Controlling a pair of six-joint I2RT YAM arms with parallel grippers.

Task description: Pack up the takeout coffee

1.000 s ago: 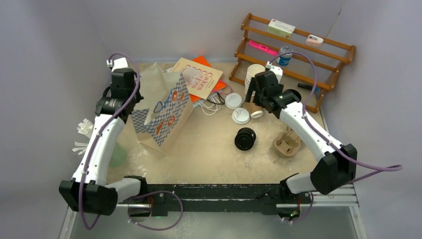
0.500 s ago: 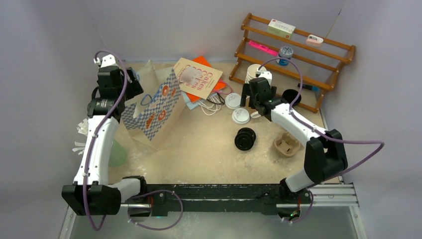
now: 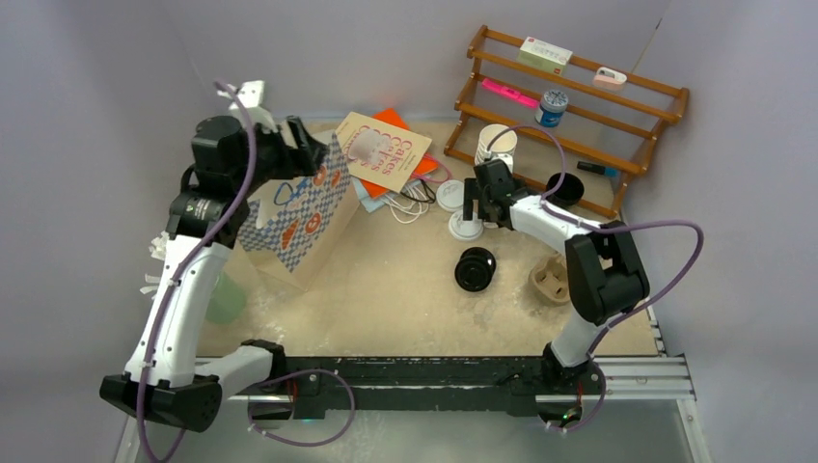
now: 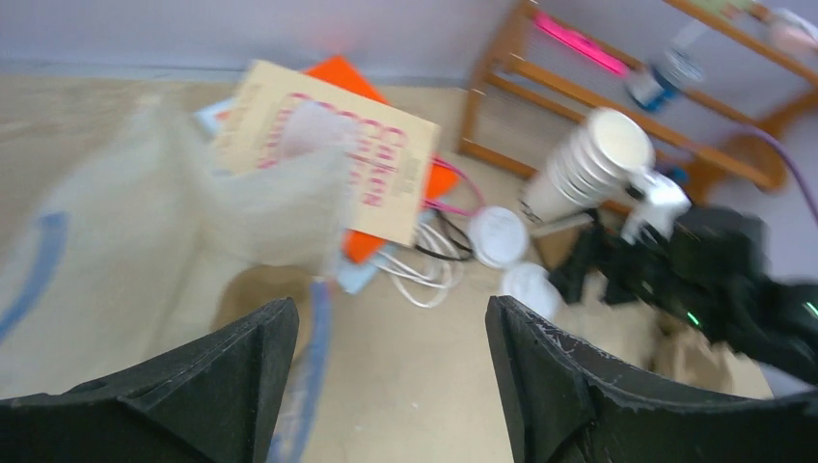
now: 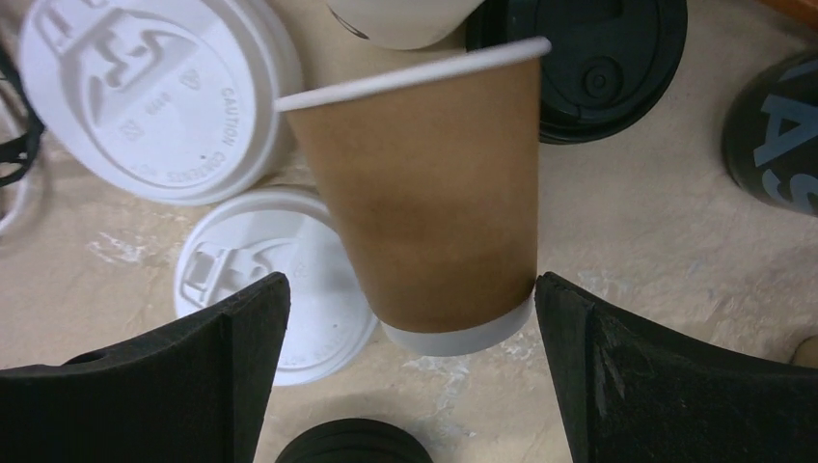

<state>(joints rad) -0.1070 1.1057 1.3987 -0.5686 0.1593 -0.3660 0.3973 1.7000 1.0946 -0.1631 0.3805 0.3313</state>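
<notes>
A black takeout coffee cup with a black lid [image 3: 475, 268] lies near the table's middle; its dark edge [image 5: 352, 446] shows at the bottom of the right wrist view. A brown paper cup [image 5: 434, 193] with a white base and a bare rim lies on its side between the fingers of my right gripper [image 5: 413, 289]. That gripper is open, its right finger close against the cup's base. In the top view the right gripper [image 3: 471, 207] hides this cup. My left gripper [image 3: 307, 147] hangs open and empty over the top of the checkered paper bag [image 3: 299, 222].
Two loose white lids [image 5: 154, 96] [image 5: 280, 289] and a black lid [image 5: 598, 68] lie around the brown cup. A stack of white cups [image 3: 495, 143] stands by the wooden rack [image 3: 579, 96]. A brown cup carrier [image 3: 552, 280] sits at right. A printed card [image 3: 381, 149] and cables [image 3: 415, 203] lie behind the bag.
My left gripper has opened off the bag's edge and swung right over its top. My right gripper has opened wider and moved left and down around the brown cup.
</notes>
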